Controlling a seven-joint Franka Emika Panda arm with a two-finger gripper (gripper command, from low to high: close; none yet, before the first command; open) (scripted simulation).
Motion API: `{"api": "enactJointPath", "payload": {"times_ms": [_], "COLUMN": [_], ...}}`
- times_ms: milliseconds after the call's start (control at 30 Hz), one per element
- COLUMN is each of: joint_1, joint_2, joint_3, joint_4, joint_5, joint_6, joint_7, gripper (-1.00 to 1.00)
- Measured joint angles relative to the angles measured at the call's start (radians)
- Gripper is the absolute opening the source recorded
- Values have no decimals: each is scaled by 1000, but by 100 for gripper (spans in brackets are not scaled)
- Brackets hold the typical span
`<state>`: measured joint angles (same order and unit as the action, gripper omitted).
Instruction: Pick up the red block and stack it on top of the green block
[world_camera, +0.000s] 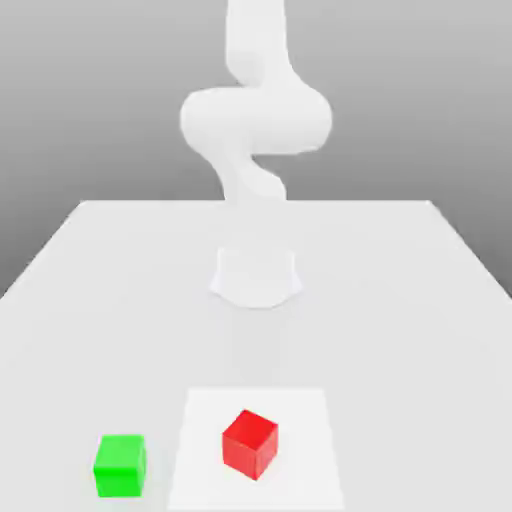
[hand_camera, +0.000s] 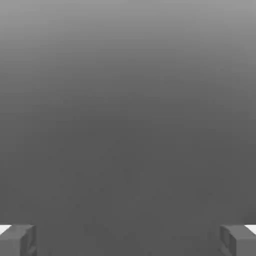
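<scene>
A: Starting at the exterior view's left, what's down there?
B: Low in the frame, a small matte bright-green cube, sitting on the broad white tabletop, its sides nearly square to the camera

A: And next along?
B: A flat white square at the bottom centre, with a small matte bright-red cube on it. That's the one to lift; it stands apart from the green one, turned so a corner faces the camera

A: The arm?
B: The smooth white robot arm rises at upper centre, well away from both cubes

A: And the jaws?
B: In the hand view the two-finger gripper has its fingers spread wide, with nothing between them

A: So the job's at the approach. What could spoil it?
B: The red cube's angle, I'd say. If the wrist doesn't turn to match its faces, the fingers may catch corners and twist it or squeeze it out

A: And after that?
B: Placing. Off-centre, it could tip from the green top; carried too low, it might knock the green cube sideways; pressed too hard or let go too high, it could slip or bounce off
</scene>
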<state>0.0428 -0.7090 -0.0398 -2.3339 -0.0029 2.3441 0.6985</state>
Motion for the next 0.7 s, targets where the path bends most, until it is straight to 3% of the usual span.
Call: {"api": "enactJointPath", "payload": {"times_ms": [400, 700], "joint_1": [157, 177], "joint_2": [440, 767], "joint_3": [-160, -182], "joint_4": [-164, -285], "joint_5": [41, 69], "joint_6": [214, 373], "joint_7": [-529, -919], "gripper": [0, 0]}}
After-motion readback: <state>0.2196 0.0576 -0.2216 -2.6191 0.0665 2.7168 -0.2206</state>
